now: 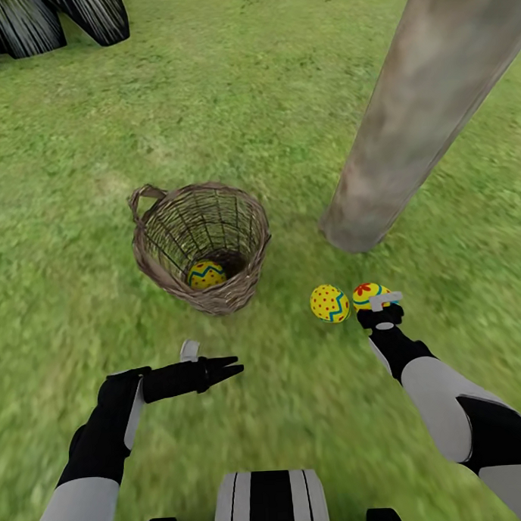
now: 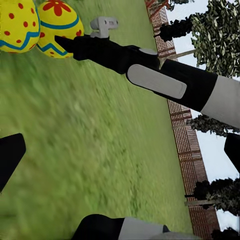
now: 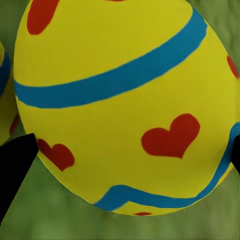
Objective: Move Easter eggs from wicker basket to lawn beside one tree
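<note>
yellow egg point(image 3: 125, 105) between the right fingers point(image 3: 15, 165), on lawn point(image 1: 77, 223)

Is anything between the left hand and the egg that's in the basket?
Yes. The wicker basket's near wall stands between the left hand and the last egg, which lies at the bottom. The basket's top is open, and nothing covers the egg from above.
</note>
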Controlling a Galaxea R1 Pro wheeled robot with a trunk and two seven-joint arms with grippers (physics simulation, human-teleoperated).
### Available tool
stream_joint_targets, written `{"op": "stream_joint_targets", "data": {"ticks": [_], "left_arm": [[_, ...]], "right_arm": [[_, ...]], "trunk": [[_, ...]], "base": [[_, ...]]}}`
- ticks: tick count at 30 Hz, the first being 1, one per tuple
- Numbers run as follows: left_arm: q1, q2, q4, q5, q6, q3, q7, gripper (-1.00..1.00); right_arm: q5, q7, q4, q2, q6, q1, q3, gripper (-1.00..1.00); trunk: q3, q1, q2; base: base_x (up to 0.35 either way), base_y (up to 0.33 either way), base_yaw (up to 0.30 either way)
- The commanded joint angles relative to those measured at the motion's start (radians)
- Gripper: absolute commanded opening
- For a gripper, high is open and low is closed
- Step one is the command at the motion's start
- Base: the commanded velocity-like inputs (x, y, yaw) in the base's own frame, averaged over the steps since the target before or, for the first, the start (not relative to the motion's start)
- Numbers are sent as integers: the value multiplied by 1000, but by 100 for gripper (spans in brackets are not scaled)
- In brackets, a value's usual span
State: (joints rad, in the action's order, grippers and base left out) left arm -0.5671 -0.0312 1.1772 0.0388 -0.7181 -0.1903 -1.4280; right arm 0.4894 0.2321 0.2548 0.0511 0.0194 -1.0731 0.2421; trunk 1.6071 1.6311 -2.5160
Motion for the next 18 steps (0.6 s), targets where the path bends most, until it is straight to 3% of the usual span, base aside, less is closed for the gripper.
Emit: {"op": "stream_joint_targets", "data": {"ticks": [1, 4, 15, 18], "left_arm": [[0, -1, 1, 4, -11, -3, -6, 100], [0, -1, 0, 3, -11, -3, -6, 100], [0, -1, -1, 3, -11, -3, -6, 100], [0, -1, -1, 3, -11, -3, -6, 100]], "right_arm": [[9, 1, 1, 0, 2, -1, 5, -100], [9, 1, 1, 0, 2, 0, 5, -100], [8, 1, 3, 1, 5, 0, 6, -100], [8, 1, 3, 1, 5, 0, 6, -100]], "trunk": [[1, 0, 0], [1, 0, 0], [43, 5, -3], [43, 5, -3]], "base": [[47, 0, 0], [13, 0, 0], [0, 0, 0], [0, 0, 0]]}}
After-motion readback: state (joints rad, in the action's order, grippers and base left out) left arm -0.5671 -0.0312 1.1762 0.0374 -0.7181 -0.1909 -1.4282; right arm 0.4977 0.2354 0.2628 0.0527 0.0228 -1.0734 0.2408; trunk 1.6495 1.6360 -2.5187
